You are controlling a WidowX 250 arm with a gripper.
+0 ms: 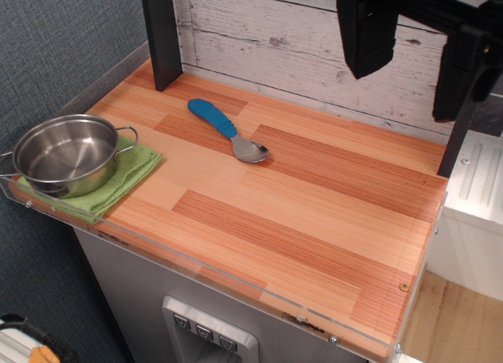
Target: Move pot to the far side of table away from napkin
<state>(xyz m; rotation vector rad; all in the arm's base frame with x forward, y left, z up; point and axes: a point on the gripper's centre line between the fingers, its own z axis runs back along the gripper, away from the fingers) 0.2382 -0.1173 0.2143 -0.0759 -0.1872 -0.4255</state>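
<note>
The shiny steel pot (67, 153) with wire loop handles sits upright on the light-green napkin (124, 180) at the left front corner of the wood-plank table (314, 221). The pot is empty inside. My gripper (410, 60) hangs high at the top right, above the table's back right part and far from the pot. Its two black fingers (365, 37) stand wide apart with nothing between them.
A blue-handled metal spoon (228, 130) lies near the back middle of the table. A black post (161, 33) stands at the back left and another (458, 147) at the back right. A white plank wall (275, 33) runs behind. A clear acrylic rim (236, 273) lines the front edge.
</note>
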